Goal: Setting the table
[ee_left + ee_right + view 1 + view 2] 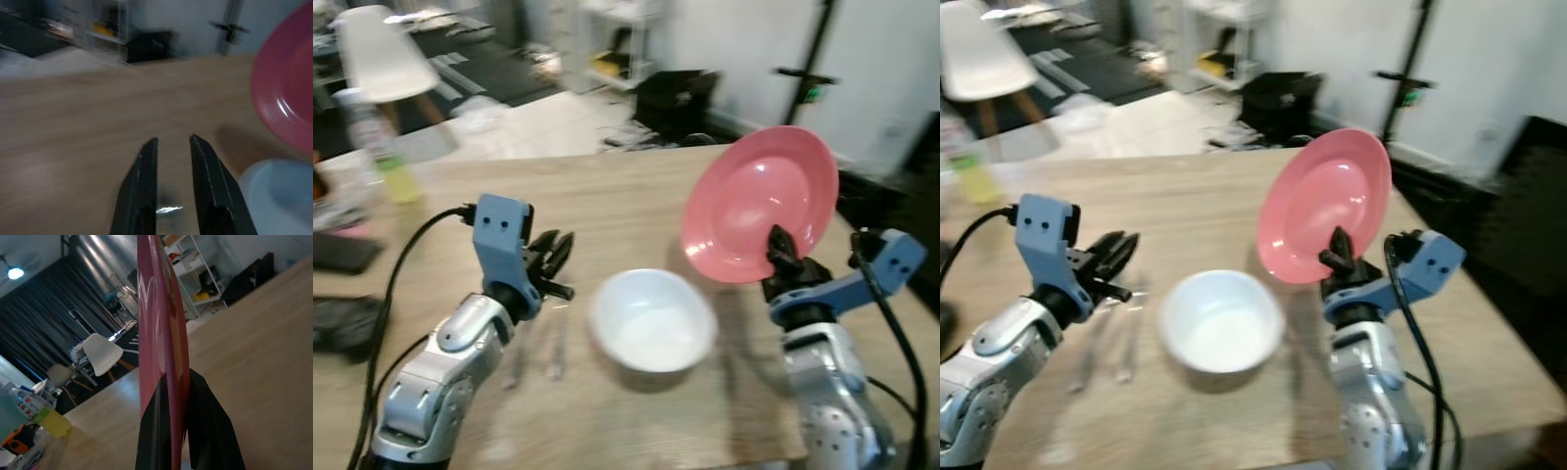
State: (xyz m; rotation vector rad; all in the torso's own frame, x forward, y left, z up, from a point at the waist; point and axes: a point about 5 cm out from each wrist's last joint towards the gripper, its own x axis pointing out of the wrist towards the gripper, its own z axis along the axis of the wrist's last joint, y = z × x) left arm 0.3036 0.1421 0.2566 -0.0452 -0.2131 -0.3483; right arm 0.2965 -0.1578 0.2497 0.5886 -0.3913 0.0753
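Note:
A pink plate (pixel 759 201) stands nearly upright above the wooden table (pixel 607 196), right of a white bowl (pixel 653 318). My right gripper (pixel 777 245) is shut on the plate's lower rim; in the right wrist view its fingers (pixel 205 426) clamp the plate (pixel 161 333) edge-on. My left gripper (pixel 556 253) hovers open just left of the bowl, above blurred silver cutlery (pixel 553 345) lying on the table. The left wrist view has its fingers (pixel 146 166) apart with nothing between them, and the bowl (pixel 279 196) and plate (pixel 288 93) off to one side.
A bottle with yellow liquid (pixel 389 152) stands at the table's far left, with dark objects (pixel 342 255) at the left edge. Beyond the table are a white chair (pixel 377 54), a black box (pixel 675 98) and a black stand (pixel 818 59). The table's right edge lies close to my right arm.

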